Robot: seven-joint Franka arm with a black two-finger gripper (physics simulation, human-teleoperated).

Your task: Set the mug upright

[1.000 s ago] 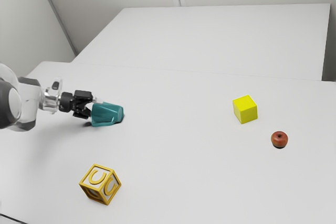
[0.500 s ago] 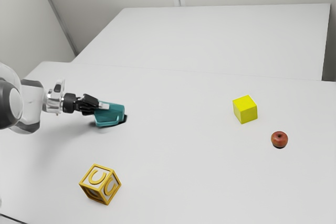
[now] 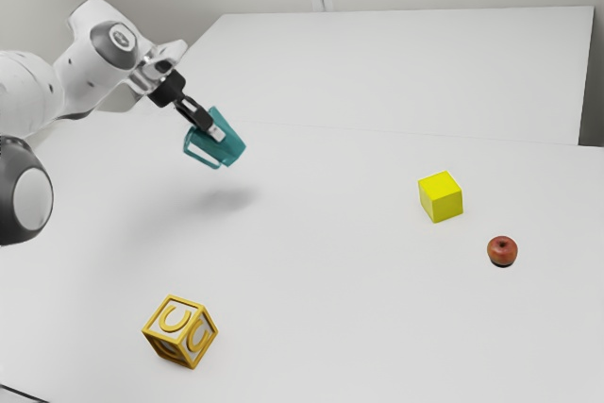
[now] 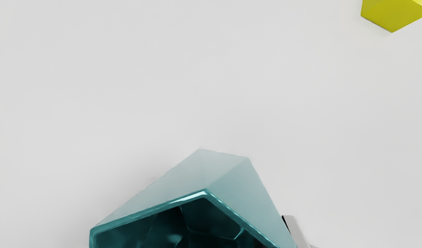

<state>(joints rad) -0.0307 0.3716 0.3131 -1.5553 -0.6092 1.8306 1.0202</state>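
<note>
Lifted from the table (image 3: 349,299) since the earlier frames: the mug (image 3: 230,146), carried up by the raised arm (image 3: 83,68).

From the exterior view's left edge, the arm is angled down out of the upper left, and a yellow-framed letter block (image 3: 180,331) is seen at the lower left. The gripper (image 3: 216,132) is closed on the mug, which is held in the air in the upper left of the frame – tilted, its base toward the lower right, its handle at the lower left – with a soft shadow cast below. In the wrist view, its open mouth is turned toward the camera, with a finger seen against its side. Farther right, a yellow cube (image 3: 441,197) is set at mid-height, and a red apple (image 3: 503,252) just beyond and lower.
</note>
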